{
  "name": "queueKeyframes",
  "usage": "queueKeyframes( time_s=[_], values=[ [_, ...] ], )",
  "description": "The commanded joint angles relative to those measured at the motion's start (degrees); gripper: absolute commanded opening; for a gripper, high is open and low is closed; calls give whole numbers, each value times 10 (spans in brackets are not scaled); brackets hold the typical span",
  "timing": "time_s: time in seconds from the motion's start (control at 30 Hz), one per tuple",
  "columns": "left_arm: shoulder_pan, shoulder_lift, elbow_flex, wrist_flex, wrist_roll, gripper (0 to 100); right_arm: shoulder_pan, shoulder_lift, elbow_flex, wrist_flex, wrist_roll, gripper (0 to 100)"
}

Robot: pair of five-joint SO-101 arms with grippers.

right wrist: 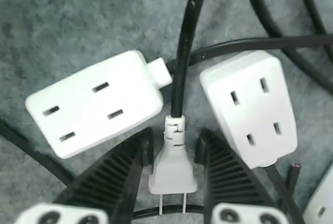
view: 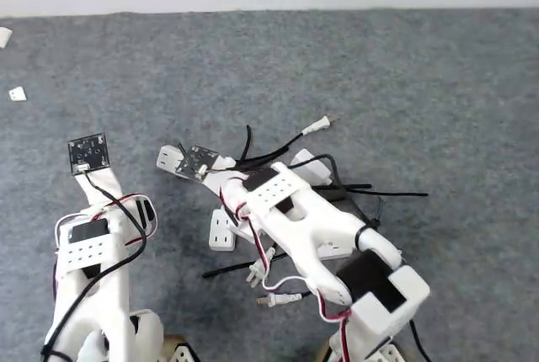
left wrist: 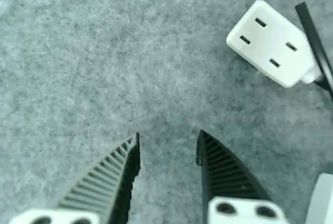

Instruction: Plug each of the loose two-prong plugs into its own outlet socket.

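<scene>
My right gripper [right wrist: 174, 161] is part open around a white two-prong plug [right wrist: 173, 169] with a black cable, its prongs pointing back toward the wrist. Two white outlet blocks lie just beyond it, one [right wrist: 96, 104] on one side of the cable and another [right wrist: 250, 107] on the other. My left gripper [left wrist: 166, 156] hangs open over bare carpet, with a white outlet block [left wrist: 273, 44] some way ahead of it. In the high view the right arm [view: 286, 202] lies over the tangle of cables, and outlet blocks [view: 221, 229] [view: 171, 158] flank its wrist. Loose plugs [view: 316, 126] [view: 253, 274] [view: 278, 299] lie around it.
Black cables [view: 370, 192] sprawl across the middle of the grey carpet [view: 421, 84]. Small white scraps [view: 17, 93] lie at the far left edge. The left arm [view: 93, 244] stands at the near left. Another white block edge [right wrist: 322, 203] sits close to my right fingers.
</scene>
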Motion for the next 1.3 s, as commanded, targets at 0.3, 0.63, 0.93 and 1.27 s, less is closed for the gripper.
queueKeyframes(
  time_s=[0.3, 0.63, 0.93, 1.27],
  values=[
    [2, 0, -28, -11, 6, 171, 9, 46, -97, 51, 2, 76],
    [3, 0, -28, -11, 6, 171, 1, 51, -106, 48, 2, 43],
    [3, 0, -28, -11, 6, 168, 4, 44, -105, 61, -40, 9],
    [3, 4, -31, -9, 6, 170, 4, -123, -62, 115, -93, 9]
  ],
)
